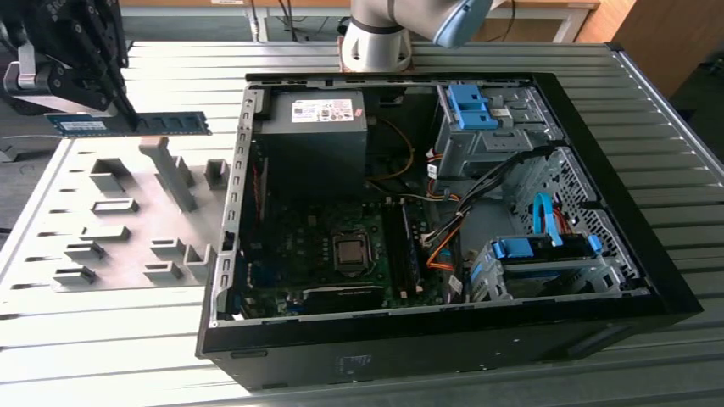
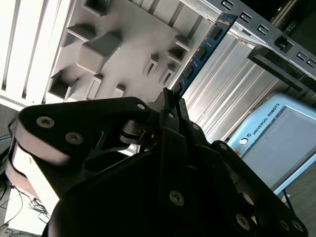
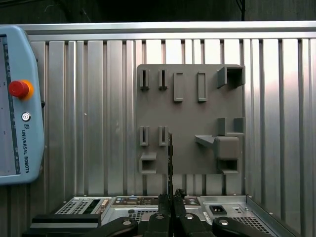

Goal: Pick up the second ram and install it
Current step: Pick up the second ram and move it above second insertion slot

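Fingers (image 3: 165, 205) pinched tight on the second ram (image 1: 147, 124), stick held level in the air — grey holder tray (image 1: 57, 203) right below the fingers, open computer case (image 1: 453, 356) to one side, slatted worktop (image 1: 453, 59) underneath

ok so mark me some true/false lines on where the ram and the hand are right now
1. The hand is shut on the ram stick. True.
2. The ram stick is seated in the motherboard. False: it is held in the air outside the case.
3. The case lies open, with the motherboard in plain sight. True.
4. The grey holder plate lies to the exterior view's right of the case. False: it lies to the exterior view's left of it.
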